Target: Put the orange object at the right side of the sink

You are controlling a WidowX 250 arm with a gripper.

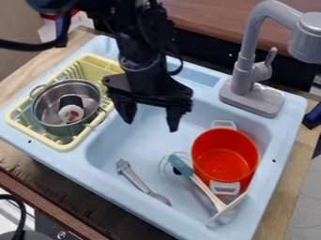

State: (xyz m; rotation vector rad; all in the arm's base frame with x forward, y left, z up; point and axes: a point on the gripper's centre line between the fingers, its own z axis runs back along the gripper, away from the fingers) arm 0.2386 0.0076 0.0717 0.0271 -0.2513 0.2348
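Over the left part of the sink basin hangs my gripper (150,117), its two fingers spread wide apart and nothing between them. The orange pot (224,157) with light grey handles stands at the right side of the light blue sink (119,136). It is inside the basin, below and to the right of my gripper and well apart from it. The far end of a blue-and-white utensil (180,165) lies by the pot's left side.
A yellow dish rack (63,144) at the left holds a metal pot (47,110) with a small round item (71,112) inside. A grey spoon-like utensil (134,179) lies in the lower basin. The grey faucet (243,79) rises behind the basin at the right.
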